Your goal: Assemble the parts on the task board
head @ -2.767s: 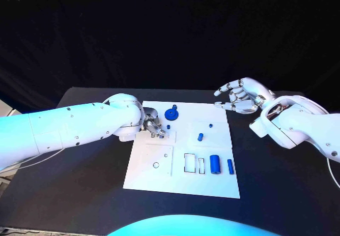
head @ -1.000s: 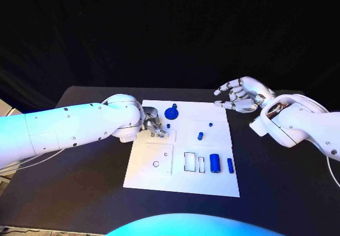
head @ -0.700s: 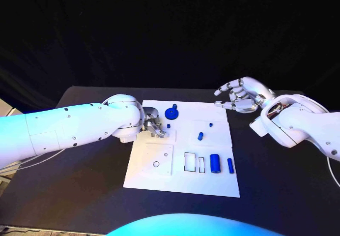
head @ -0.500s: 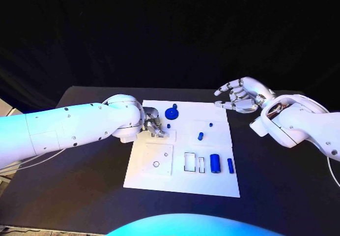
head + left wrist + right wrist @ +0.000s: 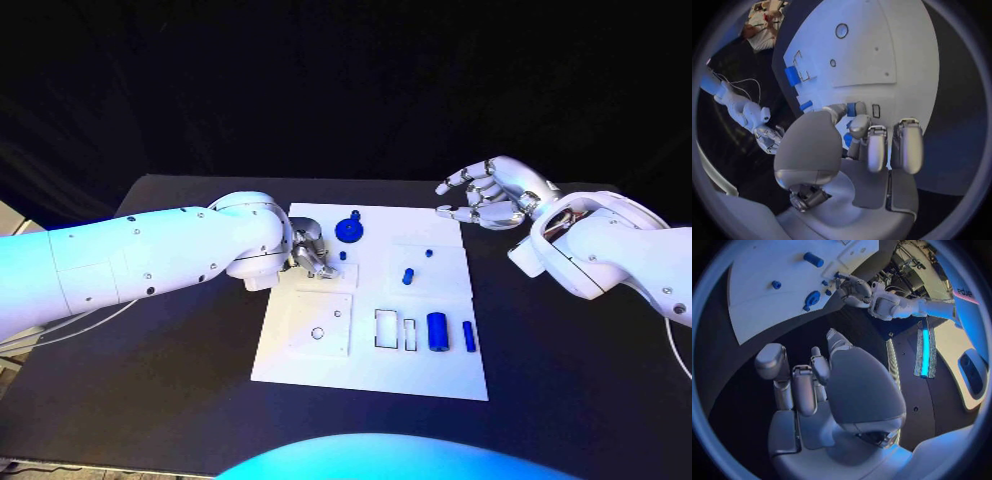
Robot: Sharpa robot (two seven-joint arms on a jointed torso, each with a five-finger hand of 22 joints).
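Blue parts number about five on your white task board mid-desk: your left hand pinches one small piece there, your right hand hovers spread, holding nothing.

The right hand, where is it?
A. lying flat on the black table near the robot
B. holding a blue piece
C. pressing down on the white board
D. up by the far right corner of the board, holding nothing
D: the right hand hangs by the far right corner of the task board, fingers curled but apart, with nothing in them.
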